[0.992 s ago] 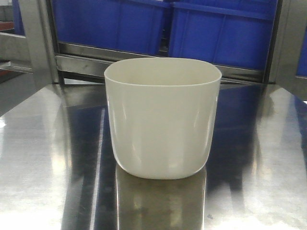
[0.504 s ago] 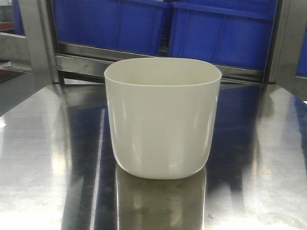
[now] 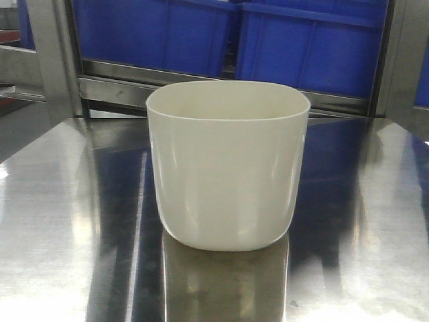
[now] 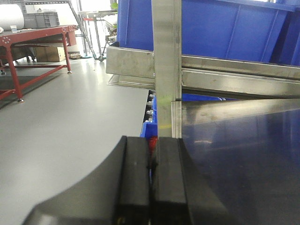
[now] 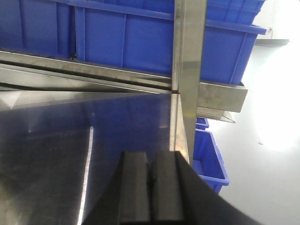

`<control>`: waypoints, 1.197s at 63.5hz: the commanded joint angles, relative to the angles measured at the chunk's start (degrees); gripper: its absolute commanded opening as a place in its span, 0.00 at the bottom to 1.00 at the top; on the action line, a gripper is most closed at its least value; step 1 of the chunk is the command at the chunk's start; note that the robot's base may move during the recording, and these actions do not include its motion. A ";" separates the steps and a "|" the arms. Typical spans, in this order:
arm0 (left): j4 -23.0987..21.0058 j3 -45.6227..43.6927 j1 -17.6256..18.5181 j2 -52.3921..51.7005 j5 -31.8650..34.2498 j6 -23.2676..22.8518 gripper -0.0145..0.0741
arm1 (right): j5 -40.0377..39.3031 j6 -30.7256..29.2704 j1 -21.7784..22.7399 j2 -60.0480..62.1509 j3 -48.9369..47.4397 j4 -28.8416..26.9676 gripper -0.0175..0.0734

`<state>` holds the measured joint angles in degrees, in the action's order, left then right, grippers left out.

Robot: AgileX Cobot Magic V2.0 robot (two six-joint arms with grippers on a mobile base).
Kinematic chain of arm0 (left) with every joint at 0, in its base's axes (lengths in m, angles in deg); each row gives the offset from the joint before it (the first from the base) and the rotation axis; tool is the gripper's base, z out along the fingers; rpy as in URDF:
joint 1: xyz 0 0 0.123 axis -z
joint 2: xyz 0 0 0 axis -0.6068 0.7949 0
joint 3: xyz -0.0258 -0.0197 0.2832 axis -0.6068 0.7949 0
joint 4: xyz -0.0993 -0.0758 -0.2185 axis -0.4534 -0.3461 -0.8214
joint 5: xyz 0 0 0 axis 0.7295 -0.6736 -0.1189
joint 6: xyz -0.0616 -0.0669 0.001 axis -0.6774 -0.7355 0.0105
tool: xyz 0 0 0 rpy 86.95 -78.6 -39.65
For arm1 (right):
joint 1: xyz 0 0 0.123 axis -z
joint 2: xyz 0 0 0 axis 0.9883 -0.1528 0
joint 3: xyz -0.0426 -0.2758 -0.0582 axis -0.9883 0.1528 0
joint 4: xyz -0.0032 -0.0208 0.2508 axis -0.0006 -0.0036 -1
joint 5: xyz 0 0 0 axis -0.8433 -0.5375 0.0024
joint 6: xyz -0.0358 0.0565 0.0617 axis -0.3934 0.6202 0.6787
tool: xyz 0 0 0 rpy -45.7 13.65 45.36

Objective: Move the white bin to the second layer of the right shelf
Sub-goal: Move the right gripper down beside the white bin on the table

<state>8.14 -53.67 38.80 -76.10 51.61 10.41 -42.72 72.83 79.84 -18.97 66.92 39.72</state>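
Note:
The white bin (image 3: 228, 164) stands upright and empty in the middle of a shiny steel deck (image 3: 60, 221) in the front view, with no gripper near it. My left gripper (image 4: 151, 157) is shut with nothing between its black pads, hovering at the deck's left edge beside a steel upright post (image 4: 166, 56). At the deck's right edge my right gripper (image 5: 151, 161) is also shut and empty, close to another post (image 5: 190, 70). The right shelf second layer is not identifiable in these views.
Large blue crates (image 3: 301, 47) sit on a steel rack rail (image 3: 120, 80) right behind the deck. More blue crates (image 5: 208, 159) are low on the floor at the right. A red-framed table (image 4: 33, 42) stands across open grey floor to the left.

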 commanded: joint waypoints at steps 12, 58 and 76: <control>-0.35 2.11 0.22 -0.75 4.81 -0.15 0.26 | 2.75 -0.20 -0.18 -5.64 -9.38 3.91 0.25; -0.35 2.11 0.22 -0.75 4.81 -0.15 0.26 | 34.04 1.73 -0.18 -48.46 -37.70 -14.10 0.25; -0.35 2.11 0.22 -0.75 4.81 -0.15 0.26 | 39.35 11.03 -5.14 -58.46 -48.77 -10.59 0.42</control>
<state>8.14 -53.67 38.80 -76.10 51.61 10.41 -2.51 81.41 76.55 -75.66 22.74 28.58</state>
